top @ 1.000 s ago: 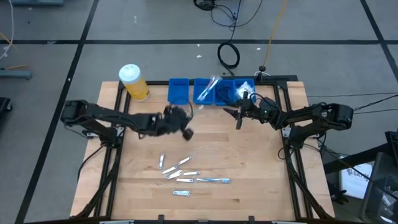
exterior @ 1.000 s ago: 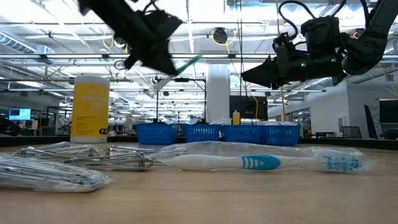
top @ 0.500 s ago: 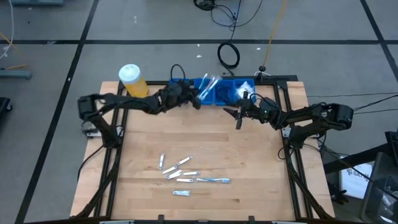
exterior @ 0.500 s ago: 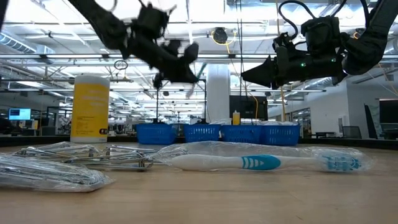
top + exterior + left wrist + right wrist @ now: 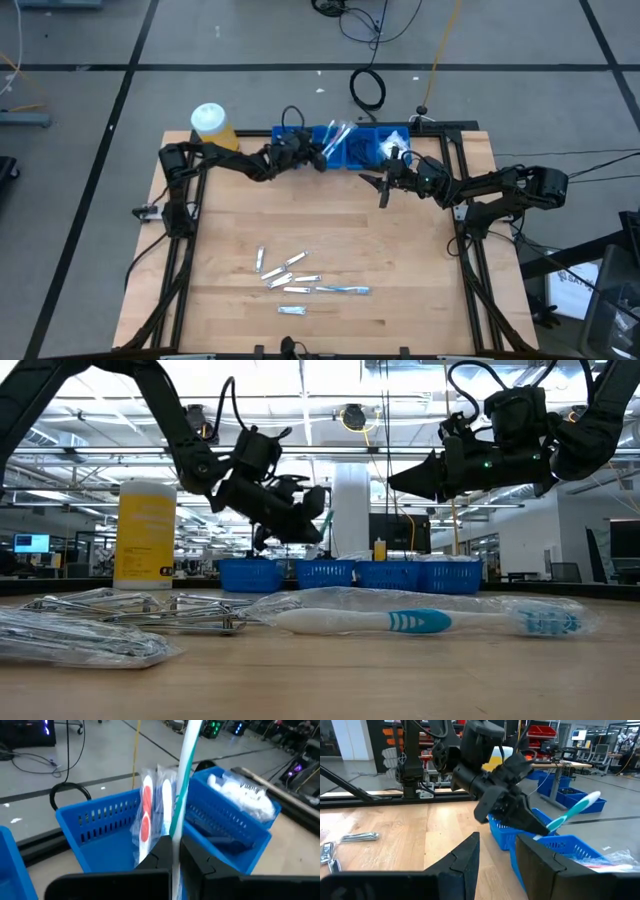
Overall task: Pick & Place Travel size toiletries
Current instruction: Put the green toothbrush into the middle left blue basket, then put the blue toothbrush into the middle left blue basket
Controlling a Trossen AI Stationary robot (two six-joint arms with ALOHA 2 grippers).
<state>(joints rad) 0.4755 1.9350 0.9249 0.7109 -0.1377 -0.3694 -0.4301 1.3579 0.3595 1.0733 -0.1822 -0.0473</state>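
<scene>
My left gripper (image 5: 316, 160) hovers at the blue compartment tray (image 5: 288, 146) at the table's far edge, shut on a slim teal-white toothbrush (image 5: 183, 775). In the left wrist view the brush points over a compartment holding wrapped toothbrushes (image 5: 146, 815); the compartment beside it holds dark items (image 5: 242, 795). My right gripper (image 5: 380, 187) waits open in the air just near the tray's right part. Several small packets and a wrapped toothbrush (image 5: 342, 290) lie flat on the table's near middle (image 5: 420, 622). My left gripper pinches the toothbrush between its two fingers at one end (image 5: 175, 834). The fingers come from the table's left and lie along the brush. The brush sticks out ahead of the fingertips, lifted clear above the tray, its free end (image 5: 587, 800) raised.
A yellow white-capped jar (image 5: 213, 131) stands at the far left corner beside the tray. Black frame rails (image 5: 190, 250) run along the table's left and right sides. Bare wood lies between the tray and the packets (image 5: 285, 275). Cables (image 5: 368, 88) lie on the floor beyond.
My left gripper has travelled from above the table's middle toward the far edge and right, reaching the blue tray with the toothbrush still in its fingers, and has dropped lower. The right arm has kept still.
</scene>
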